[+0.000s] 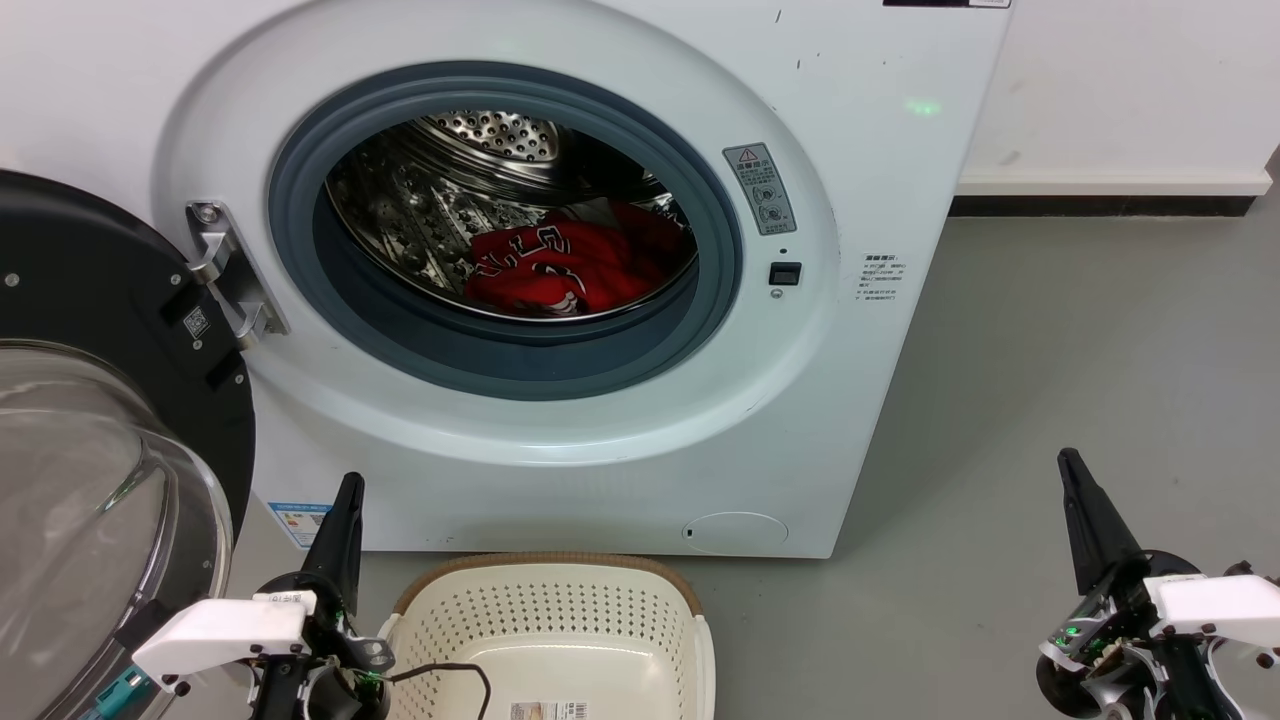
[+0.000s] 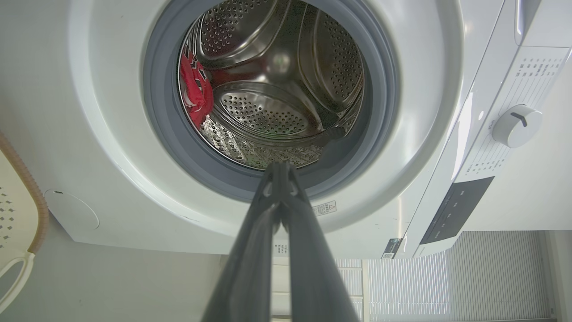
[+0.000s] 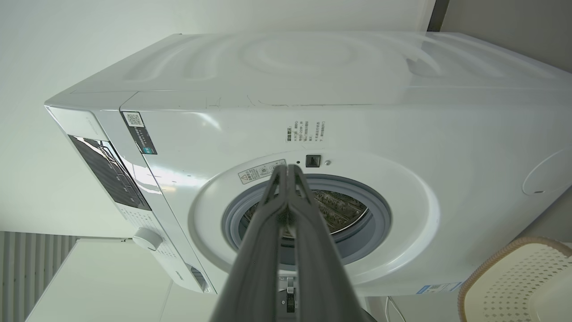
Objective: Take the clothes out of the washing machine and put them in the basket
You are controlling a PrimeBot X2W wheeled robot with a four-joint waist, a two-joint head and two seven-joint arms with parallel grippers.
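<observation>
The white washing machine (image 1: pixel 880 180) stands with its porthole uncovered. Red clothes (image 1: pixel 575 262) with white lettering lie low in the steel drum, and a strip of the clothes (image 2: pixel 195 91) hugs the drum's left side in the left wrist view. The cream basket (image 1: pixel 555 600) sits on the floor just before the machine, with nothing in it. My left gripper (image 1: pixel 349 488) is shut at the lower left, beside the basket and holding nothing. My right gripper (image 1: pixel 1070 465) is shut at the lower right, over bare floor. Tips meet in both wrist views (image 2: pixel 280 166) (image 3: pixel 288 169).
The black-framed glass door (image 1: pixel 90 470) is swung wide to the left, close behind my left arm. Grey floor (image 1: pixel 1050 380) stretches to the right of the machine. A white wall with a dark skirting strip (image 1: pixel 1100 205) runs at the back right.
</observation>
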